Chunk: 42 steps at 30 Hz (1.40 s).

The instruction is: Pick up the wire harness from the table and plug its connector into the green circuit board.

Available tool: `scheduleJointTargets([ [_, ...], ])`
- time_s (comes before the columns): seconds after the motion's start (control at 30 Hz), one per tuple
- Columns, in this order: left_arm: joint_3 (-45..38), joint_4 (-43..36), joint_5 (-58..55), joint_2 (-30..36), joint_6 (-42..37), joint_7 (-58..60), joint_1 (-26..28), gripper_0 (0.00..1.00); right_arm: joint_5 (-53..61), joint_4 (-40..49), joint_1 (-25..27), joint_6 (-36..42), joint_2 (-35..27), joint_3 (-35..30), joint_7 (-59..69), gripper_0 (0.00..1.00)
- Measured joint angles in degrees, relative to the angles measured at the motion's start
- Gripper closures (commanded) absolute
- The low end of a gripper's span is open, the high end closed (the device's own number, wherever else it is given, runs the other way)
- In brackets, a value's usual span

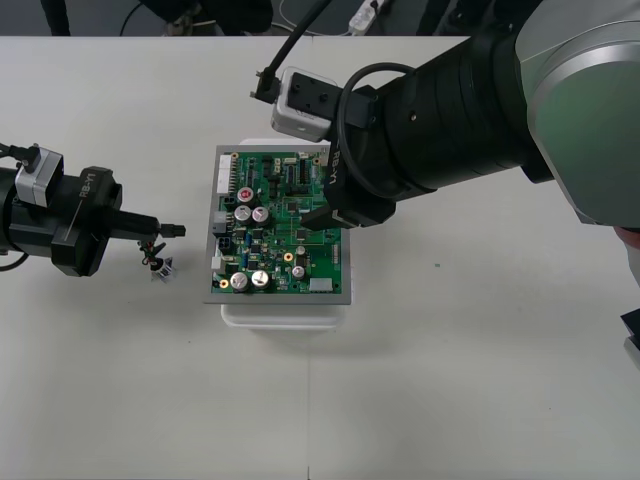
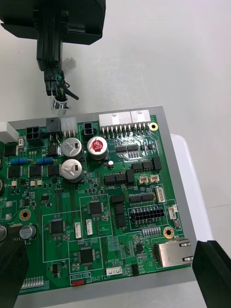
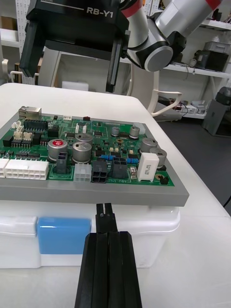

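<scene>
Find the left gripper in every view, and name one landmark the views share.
Front view: the left gripper is just off the green circuit board's left edge, shut on the wire harness hanging below it.
Right wrist view: the left gripper is beyond the board's edge by the black connectors, with the harness in its fingers.
Left wrist view: the left gripper faces the board's near edge.
Shared landmark: the red-topped capacitor.

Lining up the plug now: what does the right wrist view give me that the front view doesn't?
Right wrist view: the right claw open, fingers wide apart above the board. Front view: the right arm, its dark bulk over the board's far right corner, and the end of the left arm. Both: the left claw shut on the dangling harness, short of the board's edge.
</scene>
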State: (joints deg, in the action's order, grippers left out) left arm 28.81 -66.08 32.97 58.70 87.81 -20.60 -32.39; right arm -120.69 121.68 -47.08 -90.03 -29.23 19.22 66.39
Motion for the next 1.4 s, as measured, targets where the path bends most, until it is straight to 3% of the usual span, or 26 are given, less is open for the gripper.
scheduleJointTargets([
  [1.4,2.2,2.3,-0.8,-2.7,0.0,0.0,-2.9,1.0,0.1,0.0,1.4,0.0,-1.2,3.7,-5.0,0.0],
])
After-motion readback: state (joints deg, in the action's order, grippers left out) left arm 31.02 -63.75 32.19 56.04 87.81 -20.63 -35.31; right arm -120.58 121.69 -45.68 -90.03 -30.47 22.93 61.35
